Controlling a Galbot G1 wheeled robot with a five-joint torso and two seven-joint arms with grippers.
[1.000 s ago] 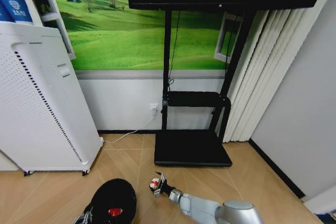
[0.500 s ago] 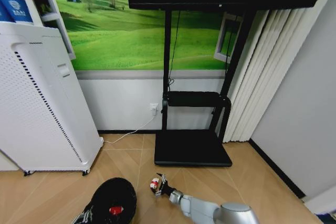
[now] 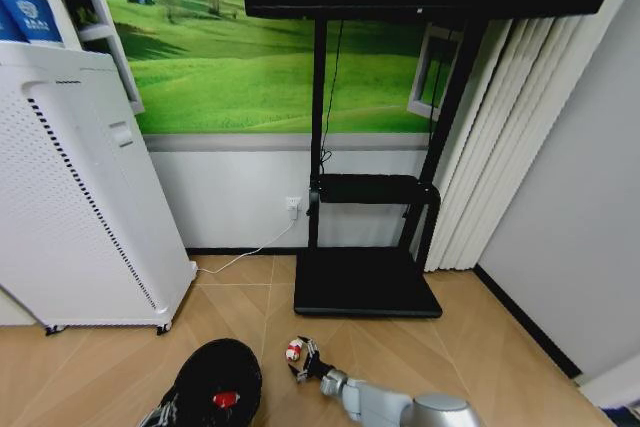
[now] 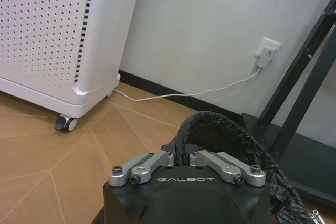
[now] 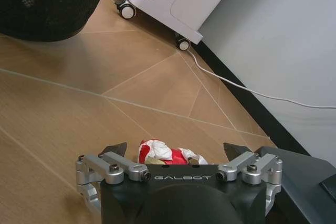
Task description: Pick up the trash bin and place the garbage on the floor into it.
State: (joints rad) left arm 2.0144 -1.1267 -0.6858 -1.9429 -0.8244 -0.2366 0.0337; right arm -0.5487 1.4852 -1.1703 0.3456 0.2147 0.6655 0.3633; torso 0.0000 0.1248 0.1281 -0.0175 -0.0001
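The right gripper has eased lower and a touch toward the robot over the last second, its arm sliding further down out of the head view. Its spread fingers now sit either side of the wrapper, which earlier already appeared between the tips.

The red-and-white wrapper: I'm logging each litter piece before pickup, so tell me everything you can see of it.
The red-and-white wrapper is a small crumpled piece, glossy like plastic or foil, with red and white patches and a bit of tan. It lies on the wooden floor, right of the black trash bin and in front of the black stand base. The right pincer stands open around it, a fingertip on either side; whether they touch it cannot be told.
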